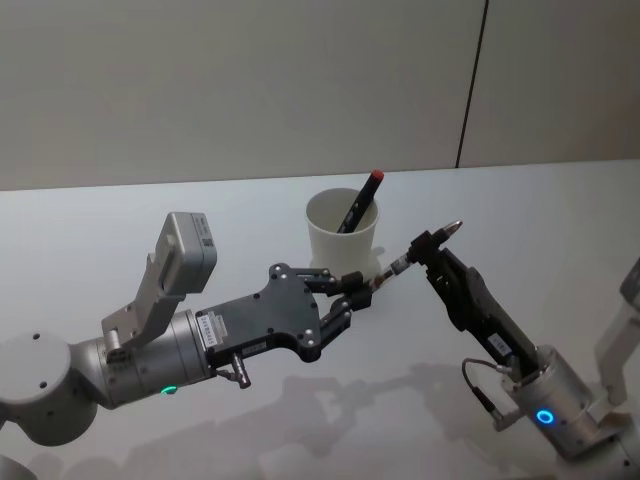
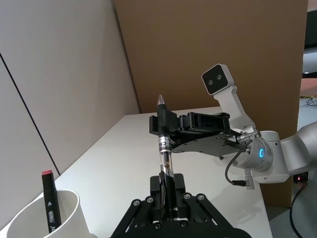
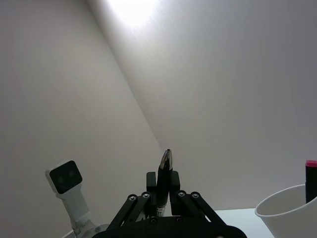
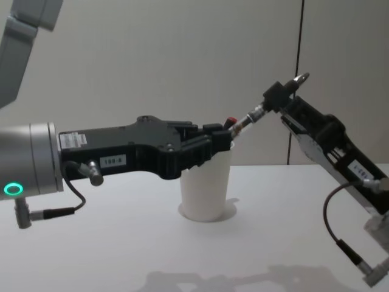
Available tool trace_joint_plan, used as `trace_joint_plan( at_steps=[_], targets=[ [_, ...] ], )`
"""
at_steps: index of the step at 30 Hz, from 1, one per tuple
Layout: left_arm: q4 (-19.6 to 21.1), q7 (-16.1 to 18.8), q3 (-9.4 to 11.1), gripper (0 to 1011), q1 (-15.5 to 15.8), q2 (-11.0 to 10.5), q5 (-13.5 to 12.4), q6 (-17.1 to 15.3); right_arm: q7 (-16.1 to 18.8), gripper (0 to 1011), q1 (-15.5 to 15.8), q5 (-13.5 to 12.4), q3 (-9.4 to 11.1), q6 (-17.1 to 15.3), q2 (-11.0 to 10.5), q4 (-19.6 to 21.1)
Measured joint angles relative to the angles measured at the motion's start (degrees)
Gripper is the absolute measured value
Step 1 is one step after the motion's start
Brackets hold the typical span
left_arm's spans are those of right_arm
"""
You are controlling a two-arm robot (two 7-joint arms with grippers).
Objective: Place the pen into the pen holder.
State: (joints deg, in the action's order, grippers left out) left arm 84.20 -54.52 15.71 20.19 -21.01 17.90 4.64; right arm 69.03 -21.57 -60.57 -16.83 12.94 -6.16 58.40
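A white counter (image 1: 200, 210) runs up to a plain grey wall.

Head view: a white paper cup (image 1: 340, 245) stands on the counter. A black marker (image 1: 362, 200) with a red top leans inside it, so that one is already put away. Just in front of the cup, a second pen, a see-through pen (image 1: 395, 268), hangs in the air. The left gripper (image 1: 362, 290) is clamped on its lower end. The right gripper (image 1: 425, 245) is clamped on its upper end. I think this pen has yet to go in. One gripper must let go, and the other must tip the pen over the cup and drop it.

Left wrist view: this view looks along the see-through pen (image 2: 165, 153). It has a clear middle and a dark end, which the head view does not make plain. The marker (image 2: 49, 198) leans against the cup wall (image 2: 69, 208).

Right wrist view: the shiny pen point (image 3: 165, 166) pokes up past the right gripper (image 3: 161, 186). The cup rim (image 3: 282, 208) sits off to one side.

Chest view: from the side, the pen (image 4: 246, 118) slants up from the left gripper (image 4: 222, 141) to the right gripper (image 4: 279, 94). Its low end is level with the cup rim and not inside the cup. The head view cannot show that height.
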Motion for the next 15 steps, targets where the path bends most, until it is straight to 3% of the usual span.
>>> trace_joint_plan(
  at_steps=[15],
  targets=[
    [0.0, 0.0, 0.0, 170, 0.0, 0.0, 0.0, 0.0, -0.4, 132, 0.1, -0.1, -0.3, 0.5, 0.0, 0.5]
  ],
)
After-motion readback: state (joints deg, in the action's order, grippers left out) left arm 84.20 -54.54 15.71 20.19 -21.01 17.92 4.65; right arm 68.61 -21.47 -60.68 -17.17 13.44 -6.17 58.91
